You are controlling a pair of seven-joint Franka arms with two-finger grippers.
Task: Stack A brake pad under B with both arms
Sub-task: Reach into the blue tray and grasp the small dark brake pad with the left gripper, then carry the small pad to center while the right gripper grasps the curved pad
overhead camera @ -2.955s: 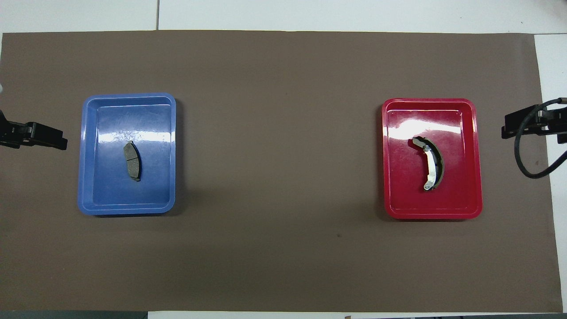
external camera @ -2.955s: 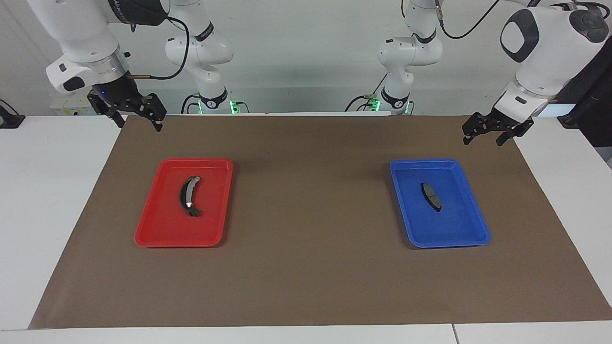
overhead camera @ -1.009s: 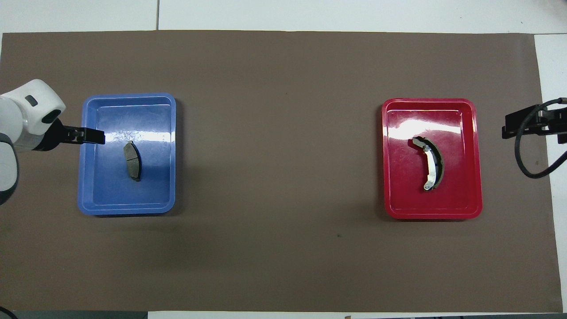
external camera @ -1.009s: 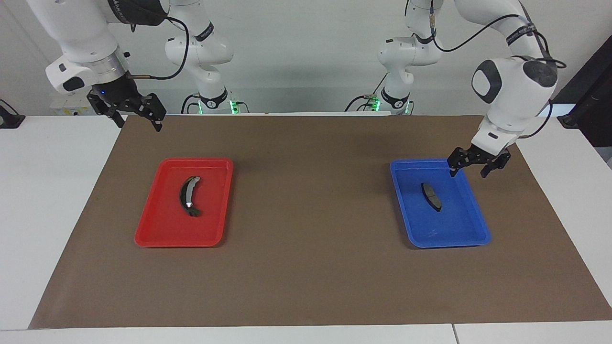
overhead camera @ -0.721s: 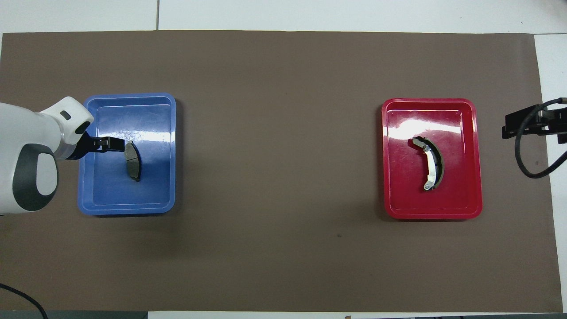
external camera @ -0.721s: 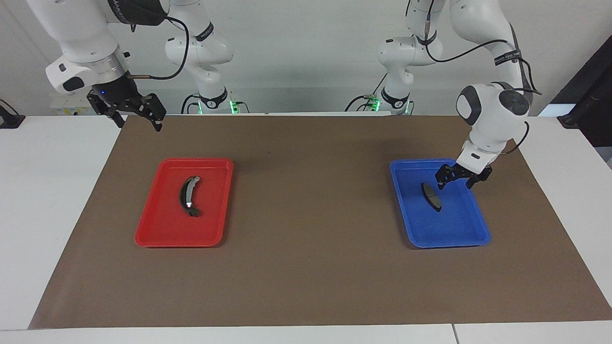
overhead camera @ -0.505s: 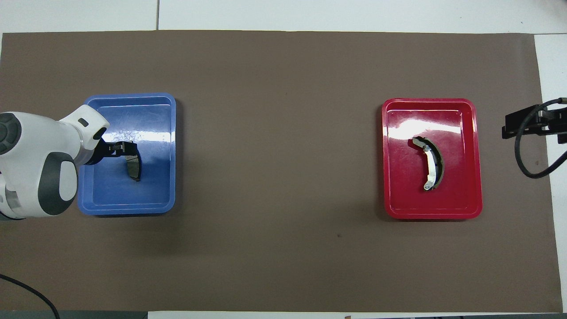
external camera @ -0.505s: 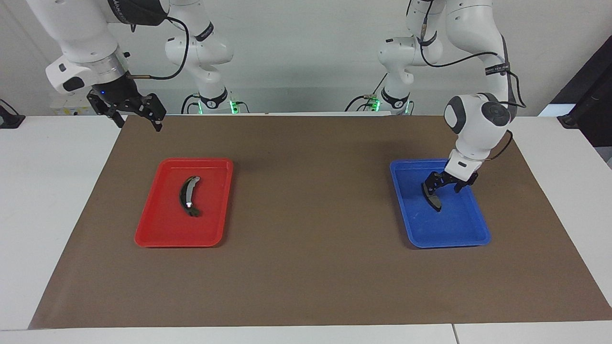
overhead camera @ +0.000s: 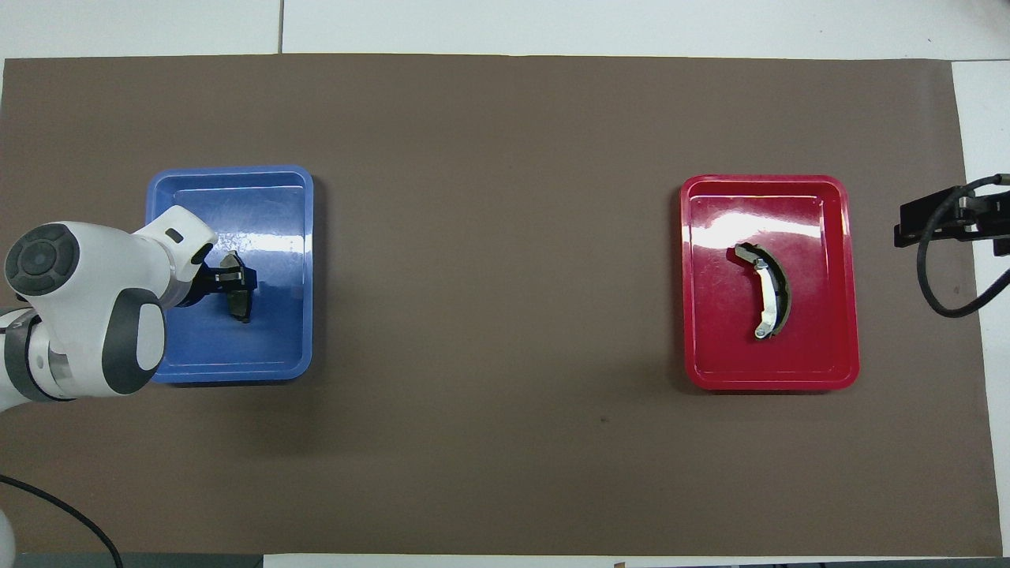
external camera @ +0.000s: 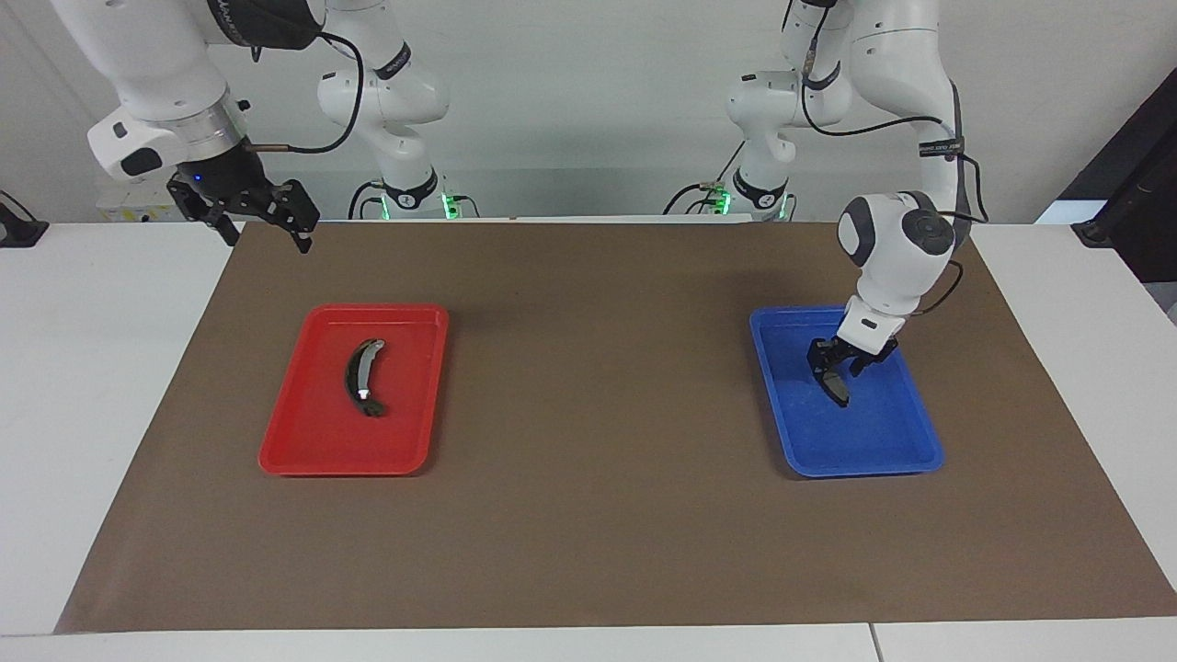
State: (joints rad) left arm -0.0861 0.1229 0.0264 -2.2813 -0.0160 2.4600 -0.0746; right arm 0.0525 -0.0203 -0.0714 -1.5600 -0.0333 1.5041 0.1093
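the left gripper (external camera: 835,360) is low inside the blue tray (external camera: 906,439), fingers spread on either side of the small brake pad (external camera: 837,387), which lies flat in that tray. the curved brake shoe (external camera: 362,378) lies in the red tray (external camera: 308,441). the right gripper (external camera: 262,223) waits spread over the mat's (external camera: 588,515) corner.

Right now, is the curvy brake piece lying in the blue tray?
No, the curved brake shoe lies in the red tray; the blue tray holds the small flat pad.
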